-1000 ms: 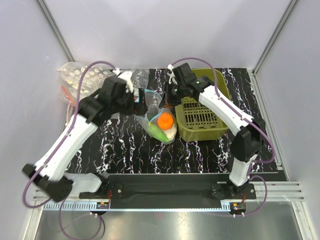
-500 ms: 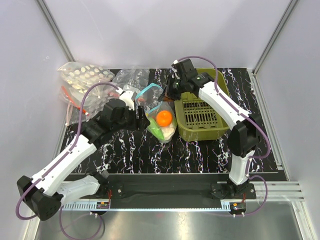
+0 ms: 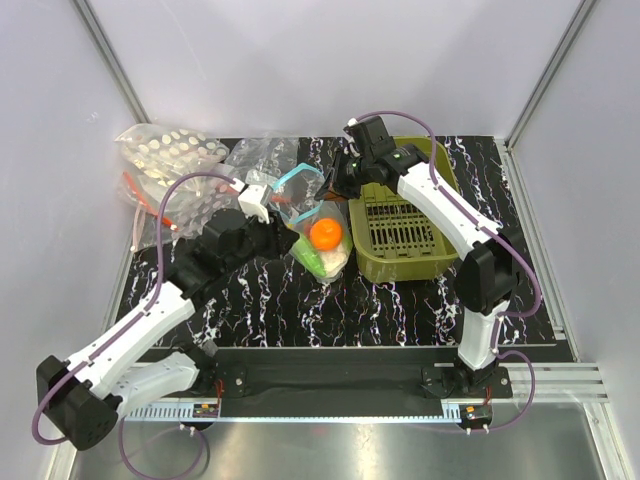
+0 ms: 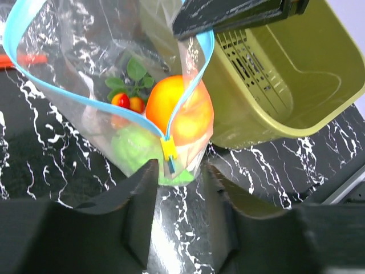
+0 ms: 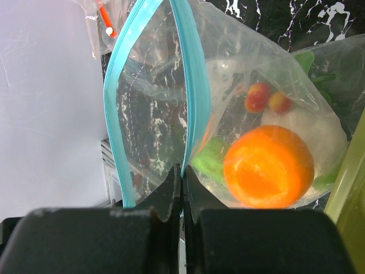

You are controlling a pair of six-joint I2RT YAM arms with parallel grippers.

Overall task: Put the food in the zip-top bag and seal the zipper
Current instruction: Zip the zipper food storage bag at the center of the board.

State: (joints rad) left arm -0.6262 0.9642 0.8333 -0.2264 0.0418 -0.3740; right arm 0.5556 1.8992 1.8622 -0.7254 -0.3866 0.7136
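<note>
My right gripper (image 5: 182, 174) is closed on the zipper (image 5: 193, 85), its two black fingers pressed flat together with the teal strip pinched between them. From that pinch the strip splits into two smooth ribbons that bow apart, so the mouth gapes in a long leaf shape.

My left gripper (image 4: 178, 169) has its jaws apart. The dark, matte fingers sit either side of the bag's (image 4: 68, 51) low corner, and I cannot see either pad pressing the film. Just ahead of the tips, at 12 o'clock, is the small yellow slider (image 4: 168, 149), where the two teal ribbons meet in a point.

The bag is thin, clear and crinkled, and it stands near the middle of the table (image 3: 400, 300), a glossy black top veined with white. The food is inside it:
- a round, smooth orange (image 5: 268, 166), the largest piece
- a knobbly green piece (image 4: 132, 147) at the bottom
- two small red balls (image 4: 121, 100) under a flat green leaf (image 4: 136, 68)
- a pale cream piece (image 5: 311, 128) beside the orange

At 3 o'clock from the bag, touching its side, is an olive plastic basket (image 4: 296, 85) with a slotted floor and rounded walls. At 10 o'clock, well apart, lies a clear bag of white rounds (image 3: 170, 150). A red-orange strip (image 4: 25, 59) shows at 9 o'clock.
</note>
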